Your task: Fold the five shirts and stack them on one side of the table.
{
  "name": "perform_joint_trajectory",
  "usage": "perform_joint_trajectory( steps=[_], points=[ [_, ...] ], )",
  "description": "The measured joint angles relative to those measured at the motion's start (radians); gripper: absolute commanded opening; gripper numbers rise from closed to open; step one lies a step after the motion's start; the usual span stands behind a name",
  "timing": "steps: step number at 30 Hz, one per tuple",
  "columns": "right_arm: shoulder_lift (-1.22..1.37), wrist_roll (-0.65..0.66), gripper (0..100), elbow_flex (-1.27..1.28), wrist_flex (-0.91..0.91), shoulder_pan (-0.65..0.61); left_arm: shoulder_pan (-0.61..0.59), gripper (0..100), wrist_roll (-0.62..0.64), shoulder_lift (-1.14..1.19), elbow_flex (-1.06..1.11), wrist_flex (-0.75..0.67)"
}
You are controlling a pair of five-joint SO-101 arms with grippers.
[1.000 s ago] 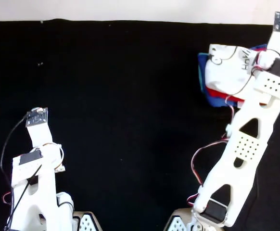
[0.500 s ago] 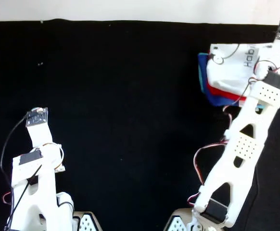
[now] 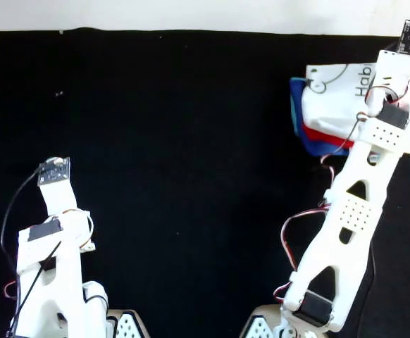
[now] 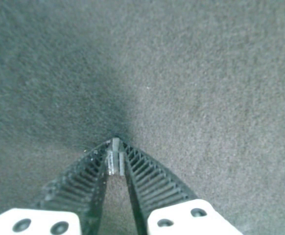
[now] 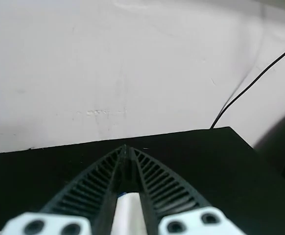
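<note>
Noting dark printed letters and a thin line drawing on the white shirt (image 3: 335, 98) topping the stack, with the lettering running front to back on the shirt and partly covered by the right arm (image 3: 360, 204). Finding that stack at the far right corner of the black worktop (image 3: 177, 127), showing a red shirt (image 3: 321, 134) peeking out beneath the white one and a blue shirt (image 3: 296, 91) sticking out at the left and near sides. Lying flat, long side seeming to run across the worktop, right end hiding under the arm.

Stretching the right arm out from its base at the near edge, slanting away over the right part of the stack. Pressing the right end effector (image 5: 124, 149) closed, tips meeting, and pointing it past the worktop's far edge toward a pale wall (image 5: 132, 58) with a thin dark cable (image 5: 250, 83). Showing something white low in the gap between its fingers, without telling whether gripped.

Holding the left arm (image 3: 50, 246) folded upright at the near left, well apart from the shirts. Pinching the left end effector (image 4: 114, 144) closed, tips touching, facing the dark cloth of the worktop.
</note>
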Motion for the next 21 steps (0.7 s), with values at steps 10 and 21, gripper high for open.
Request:
perform_joint_trajectory(
  steps=[10, 21],
  points=[
    [0.000, 0.157, 1.0, 0.206, -0.158, 0.069, 0.000, 1, 0.000, 0.000, 0.000, 0.000],
    [-0.020, 0.068, 1.0, 0.216, -0.204, 0.097, 0.000, 1, 0.000, 0.000, 0.000, 0.000]
  ],
)
